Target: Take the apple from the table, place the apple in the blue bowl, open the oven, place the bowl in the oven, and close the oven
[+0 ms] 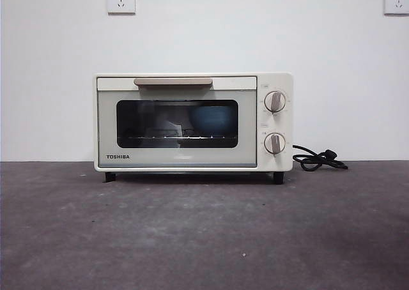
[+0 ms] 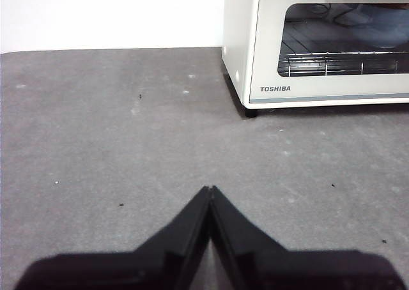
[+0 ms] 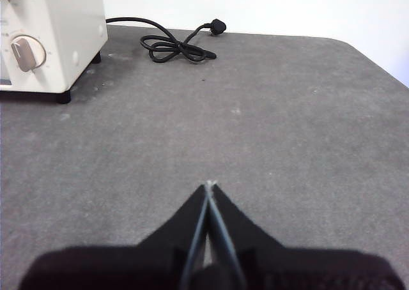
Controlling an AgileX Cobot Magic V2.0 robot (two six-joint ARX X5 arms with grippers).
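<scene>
Your Toshiba toaster oven point(image 1: 193, 121) stands on the dark grey counter point(image 1: 204, 232), against the white wall, with its door closed and the beige bar handle point(image 1: 172, 82) running across the top of the door. Through the dark glass you can see the blue bowl point(image 1: 214, 121) sitting on the wire rack point(image 1: 167, 137), toward the side of the cavity nearest the knobs. You cannot make out the apple through the glass; the bowl's rim and the dim window hide whatever lies inside it. The two knobs point(image 1: 275, 101) sit one above the other on the control panel, and the black cord point(image 1: 317, 159) lies coiled on the counter just beside that end of the oven, its plug loose on the surface.

Your left claw point(image 2: 210, 189) hangs above bare counter in front of the oven's door-side corner, well apart from it, its two black jaws pressed together at the tips and gripping nothing. Your right claw point(image 3: 209, 185) is likewise pressed together and empty, over open counter in front of the oven's knob end, with the cord lying farther off toward the wall.
</scene>
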